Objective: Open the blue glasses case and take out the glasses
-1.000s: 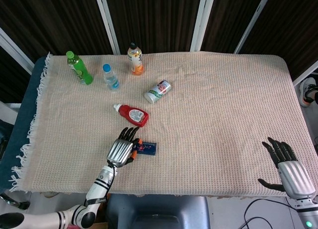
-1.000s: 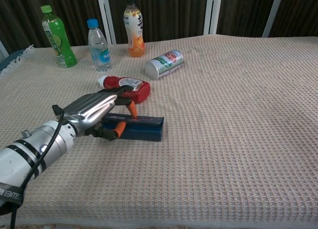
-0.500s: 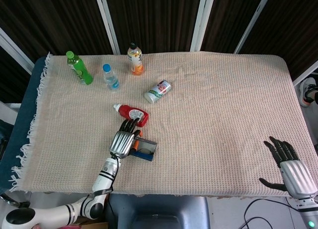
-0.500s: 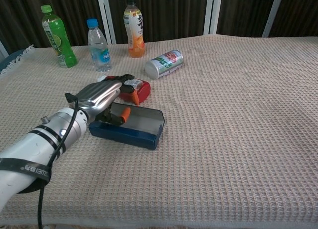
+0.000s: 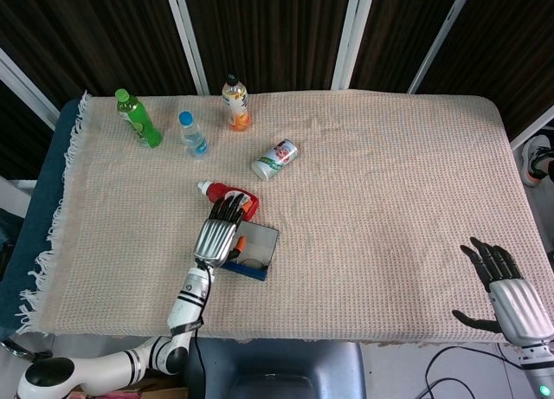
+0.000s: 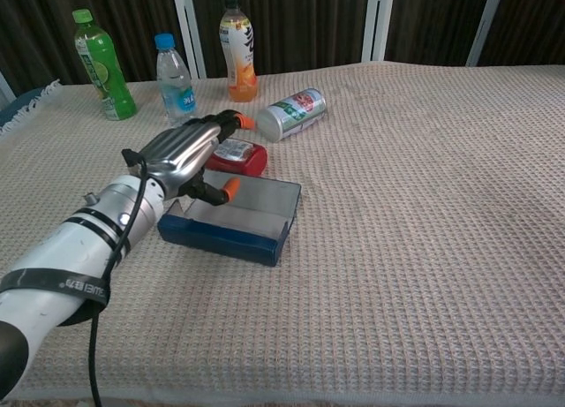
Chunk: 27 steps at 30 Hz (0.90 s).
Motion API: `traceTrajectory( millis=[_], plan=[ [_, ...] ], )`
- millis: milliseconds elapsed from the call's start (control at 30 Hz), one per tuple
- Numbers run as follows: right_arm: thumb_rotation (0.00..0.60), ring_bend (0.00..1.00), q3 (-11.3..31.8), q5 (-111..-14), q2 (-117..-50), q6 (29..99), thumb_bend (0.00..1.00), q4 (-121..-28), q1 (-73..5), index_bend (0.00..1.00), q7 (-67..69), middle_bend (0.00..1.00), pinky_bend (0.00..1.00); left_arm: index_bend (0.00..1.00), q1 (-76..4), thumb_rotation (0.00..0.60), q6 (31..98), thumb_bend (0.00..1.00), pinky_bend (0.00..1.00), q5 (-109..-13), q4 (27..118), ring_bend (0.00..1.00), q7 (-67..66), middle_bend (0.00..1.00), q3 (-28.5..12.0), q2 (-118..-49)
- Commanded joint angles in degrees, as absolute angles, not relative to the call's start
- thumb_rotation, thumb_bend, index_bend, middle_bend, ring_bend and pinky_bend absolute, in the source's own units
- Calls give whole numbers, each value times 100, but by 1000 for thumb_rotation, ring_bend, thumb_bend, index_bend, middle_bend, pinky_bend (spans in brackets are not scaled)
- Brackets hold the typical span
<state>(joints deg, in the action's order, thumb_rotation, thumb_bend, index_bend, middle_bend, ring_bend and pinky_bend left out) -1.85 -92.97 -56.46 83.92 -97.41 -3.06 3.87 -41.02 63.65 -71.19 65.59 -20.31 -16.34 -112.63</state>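
A cream waffle-weave cloth [image 5: 381,174] covers the table. On its near left part lies the blue rectangular glasses case [image 6: 231,223], lid raised. The left hand [image 6: 187,155] hovers over the case's far-left edge, fingers curled, orange tips showing; whether it touches the lid I cannot tell. The right hand [image 5: 511,299] rests at the table's near right corner, fingers spread apart. A red ketchup bottle [image 6: 235,156] lies just behind the case.

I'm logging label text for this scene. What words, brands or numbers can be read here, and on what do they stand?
No text reads clearly.
Green bottle: label blurred.
Water bottle: blue label, unreadable.
Orange drink bottle: unreadable.
Tipped can: print too small.
Red ketchup bottle: label blurred.
Left arm band: lettering illegible.
Blue glasses case: no text visible.
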Motion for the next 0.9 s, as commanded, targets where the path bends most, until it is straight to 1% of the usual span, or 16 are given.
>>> traceTrajectory(
  millis=[33, 67, 133, 167, 200, 267, 500, 600, 733, 900],
  plan=[
    [600, 0, -187, -9301, -5647, 8395, 152, -9741, -305, 0, 384, 0, 33, 292, -4005, 600, 6430, 547, 0, -7232, 6825, 0, -1912, 0, -1520, -11065],
    [600, 0, -189, -9306, -5649, 8397, 152, -9741, -303, 0, 379, 0, 33, 346, -3961, 600, 6466, 609, 0, -7296, 6956, 0, -1875, 0, -1463, -10971],
    [600, 0, -196, -9316, -5657, 8396, 153, -9745, -301, 0, 360, 0, 33, 392, -3836, 600, 6460, 678, 0, -7370, 7354, 0, -1871, 0, -1289, -10658],
    [600, 0, -197, -9319, -5661, 8394, 153, -9749, -301, 0, 347, 0, 33, 393, -3792, 600, 6426, 690, 0, -7367, 7520, 0, -1907, 0, -1221, -10521],
    [600, 0, -208, -9333, -5671, 8380, 153, -9754, -304, 0, 317, 0, 33, 392, -3710, 600, 6344, 699, 0, -7332, 7720, 0, -2009, 0, -1069, -10319],
    [600, 0, -223, -9350, -5687, 8364, 152, -9763, -304, 0, 257, 0, 33, 391, -3579, 600, 6268, 711, 0, -7288, 8012, 0, -2132, 0, -850, -10024],
    [600, 0, -217, -9323, -5696, 8343, 153, -9778, -309, 0, 210, 0, 33, 396, -3397, 600, 6306, 731, 0, -7393, 8325, 0, -2190, 0, -534, -9705],
    [600, 0, -227, -9337, -5702, 8323, 153, -9785, -316, 0, 178, 0, 33, 385, -3375, 600, 6284, 730, 0, -7419, 8299, 0, -2187, 0, -470, -9682],
    [600, 0, -239, -9361, -5712, 8331, 153, -9792, -310, 0, 148, 0, 33, 340, -3363, 600, 6249, 726, 0, -7391, 8211, 0, -2142, 0, -466, -9701],
    [600, 0, -225, -9341, -5714, 8343, 153, -9787, -307, 0, 160, 0, 33, 340, -3353, 600, 6219, 726, 0, -7330, 8089, 0, -2119, 0, -498, -9707]
  ],
)
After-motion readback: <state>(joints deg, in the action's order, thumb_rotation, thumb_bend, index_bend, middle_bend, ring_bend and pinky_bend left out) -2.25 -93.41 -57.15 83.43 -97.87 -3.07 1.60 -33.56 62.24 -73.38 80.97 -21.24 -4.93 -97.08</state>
